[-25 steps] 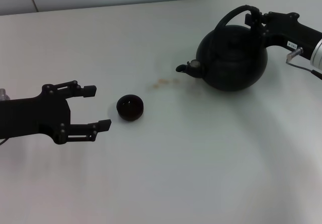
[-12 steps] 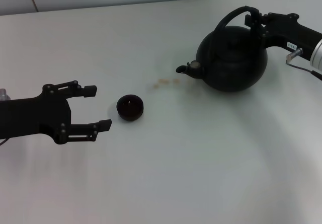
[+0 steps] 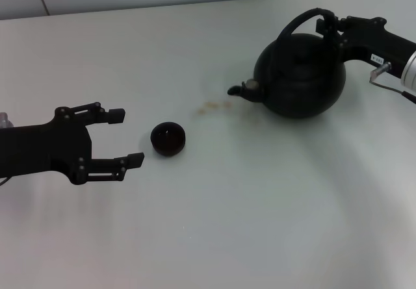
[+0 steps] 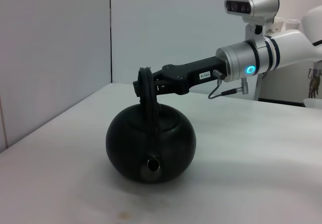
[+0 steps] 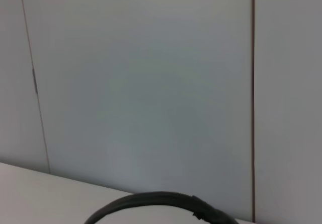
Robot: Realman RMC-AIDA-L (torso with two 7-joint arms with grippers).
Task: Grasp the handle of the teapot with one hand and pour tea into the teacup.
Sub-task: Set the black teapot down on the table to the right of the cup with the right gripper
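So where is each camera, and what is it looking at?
Head view: up on the robot's head, looking down at the table, teacup, teapot and both claws: left claw open beside the cup, right claw on the handle.
Left wrist view: on the left arm, facing the teapot's spout and the right arm.
Right wrist view: on the right arm, facing the wall, only the handle's arch showing.
All three share the handle.

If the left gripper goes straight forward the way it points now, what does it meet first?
Most likely the teacup. The left gripper is open and points across the table toward it, with the cup roughly level with the gap between its fingers. Height is hard to judge.
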